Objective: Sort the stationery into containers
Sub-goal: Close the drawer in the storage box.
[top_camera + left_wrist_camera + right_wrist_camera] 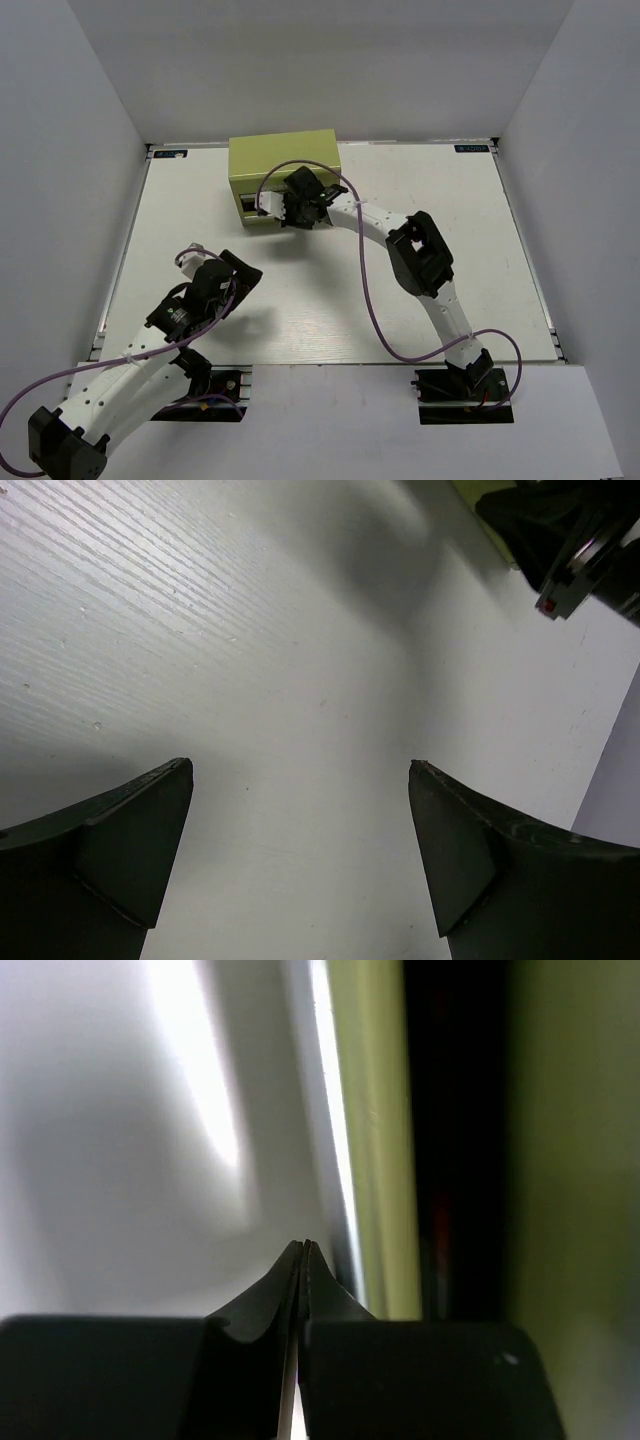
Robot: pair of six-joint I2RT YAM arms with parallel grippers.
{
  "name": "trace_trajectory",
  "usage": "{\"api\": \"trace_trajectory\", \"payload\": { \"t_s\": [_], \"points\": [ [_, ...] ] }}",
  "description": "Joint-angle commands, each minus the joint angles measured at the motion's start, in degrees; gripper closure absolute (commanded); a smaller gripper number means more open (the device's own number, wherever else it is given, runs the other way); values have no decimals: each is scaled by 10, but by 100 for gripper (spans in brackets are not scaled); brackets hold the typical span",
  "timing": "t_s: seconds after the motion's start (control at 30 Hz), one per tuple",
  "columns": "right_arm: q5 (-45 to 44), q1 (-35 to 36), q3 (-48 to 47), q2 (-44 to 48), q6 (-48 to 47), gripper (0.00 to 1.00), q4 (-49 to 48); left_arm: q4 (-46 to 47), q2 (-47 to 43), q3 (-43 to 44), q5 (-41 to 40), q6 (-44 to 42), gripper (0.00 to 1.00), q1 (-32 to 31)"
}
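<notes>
The olive-green tool chest (285,160) stands at the back centre of the table. My right gripper (268,209) is shut and empty against its front, by the middle of a drawer. In the right wrist view the shut fingertips (304,1247) sit just left of an olive drawer edge (375,1160), with a dark gap (455,1140) beside it. A faint red streak (440,1230) shows inside the gap. My left gripper (243,272) is open and empty over bare table at the near left (300,770). No highlighter or pen shows on the table.
White walls enclose the white table (470,220) on the left, back and right. The right arm (420,255) stretches diagonally across the middle, trailing a purple cable (370,300). Its wrist shows at the top right of the left wrist view (570,540).
</notes>
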State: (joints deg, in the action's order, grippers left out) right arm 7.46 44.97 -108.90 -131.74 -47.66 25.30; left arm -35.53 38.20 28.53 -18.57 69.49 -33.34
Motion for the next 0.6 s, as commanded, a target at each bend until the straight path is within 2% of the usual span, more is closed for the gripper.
{"api": "trace_trajectory", "payload": {
  "t_s": [0.0, 0.1, 0.27, 0.37, 0.4, 0.47, 0.53, 0.57],
  "points": [
    [-120, -13, -2, 3, 17, 100, -136, 8, 4, 5, -2, -7, 1, 1],
    [-160, -13, 14, 0, 10, 100, -189, 8, 4, 5, -2, -7, 1, 1],
    [-206, -12, 21, -6, -1, 100, -226, 8, 9, 10, -2, -7, 1, 1],
    [-150, -16, 44, 28, 5, 100, -184, 3, 9, 15, -2, -7, 1, 1],
    [-85, -16, 72, 40, 6, 100, -171, 3, 9, 15, -2, -12, 1, 1],
    [-11, -17, 129, 110, 24, 100, -167, 3, 9, 15, -2, -12, 1, 1],
    [43, -22, 193, 181, 44, 96, -161, 3, 4, 15, -2, -17, 1, 1],
    [69, -22, 204, 195, 86, 93, -152, 9, 4, 15, -2, -23, 1, 1]
  ]
}}
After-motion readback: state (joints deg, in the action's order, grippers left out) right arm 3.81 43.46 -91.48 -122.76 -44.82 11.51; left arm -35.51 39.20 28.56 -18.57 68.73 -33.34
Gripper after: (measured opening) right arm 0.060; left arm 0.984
